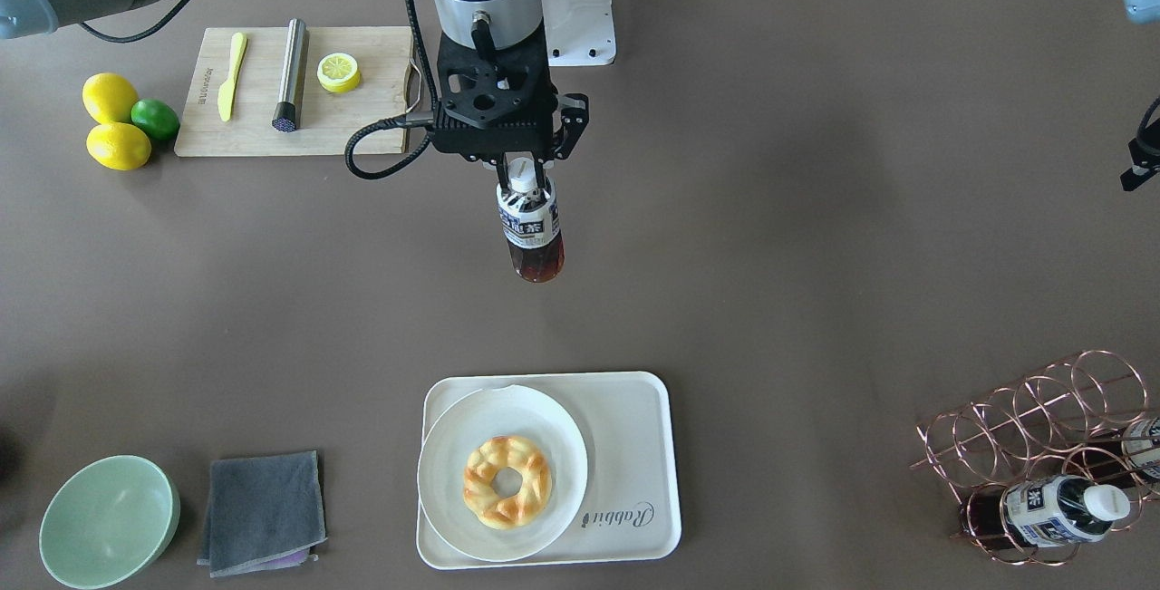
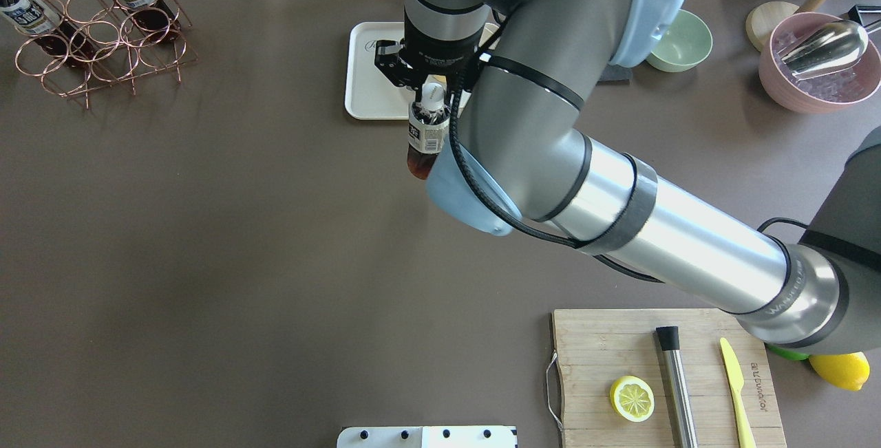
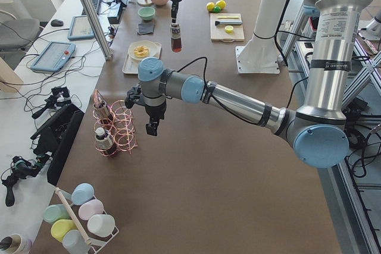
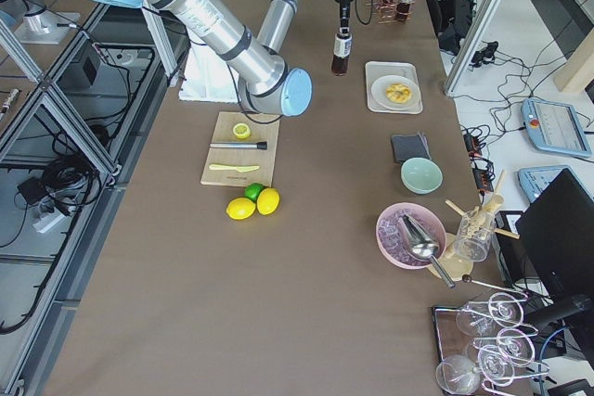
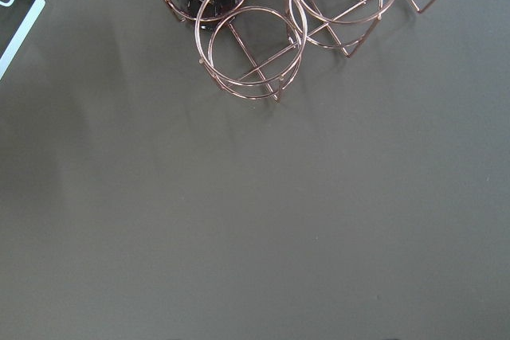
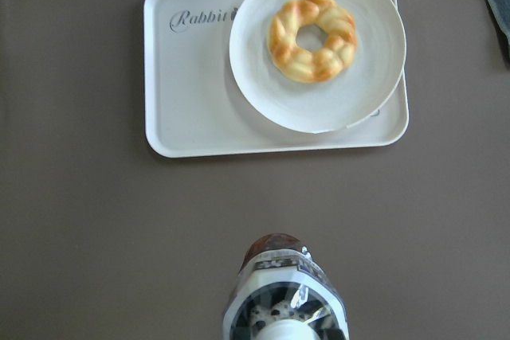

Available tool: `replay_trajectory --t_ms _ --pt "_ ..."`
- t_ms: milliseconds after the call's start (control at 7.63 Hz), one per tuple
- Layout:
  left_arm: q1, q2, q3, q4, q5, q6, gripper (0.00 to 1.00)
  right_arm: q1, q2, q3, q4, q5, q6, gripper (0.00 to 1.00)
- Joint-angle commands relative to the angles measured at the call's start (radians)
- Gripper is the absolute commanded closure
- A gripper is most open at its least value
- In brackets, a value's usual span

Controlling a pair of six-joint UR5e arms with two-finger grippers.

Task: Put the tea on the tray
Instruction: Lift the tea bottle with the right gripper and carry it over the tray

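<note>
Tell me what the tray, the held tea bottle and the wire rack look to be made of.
Tray: probably plastic, cream-white and smooth with a soft sheen, with a moulded rounded rim.
Tea bottle: clear plastic by the look, since its dark contents show through the wall.
Rack: metal wire, shiny copper-pink, bent into rings. Whether it is plated or solid cannot be told.

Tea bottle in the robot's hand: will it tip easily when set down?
Probably somewhat: the bottle is tall and narrow. Filled with dark liquid, it likely feels heavy for its size. Held near the cap by the hand, it may swing.
</note>
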Motion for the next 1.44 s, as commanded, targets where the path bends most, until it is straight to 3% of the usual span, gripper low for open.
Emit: replay_trajectory --t_ms 0,131,393,655,1311 --pt "0.0 0.005 0.0 0.0 0.0 0.001 0.13 0.055 0.247 -0.432 0.179 0.003 -0.004 1.0" --pt "-0.003 0.01 -0.001 0.0 0.0 0.001 0.13 0.072 0.265 -0.523 0.252 0.005 -0.004 1.0" --pt "-0.032 0.022 -0.008 0.0 0.0 0.005 0.13 0.1 0.384 -0.811 0.399 0.006 0.002 1.0" --pt "-0.032 0.022 -0.008 0.002 0.002 0.006 0.13 0.112 0.417 -0.994 0.552 0.008 0.002 1.0" --pt "-0.034 0.024 -0.009 0.0 0.006 0.012 0.13 0.1 0.455 -1.037 0.575 0.012 0.004 1.0"
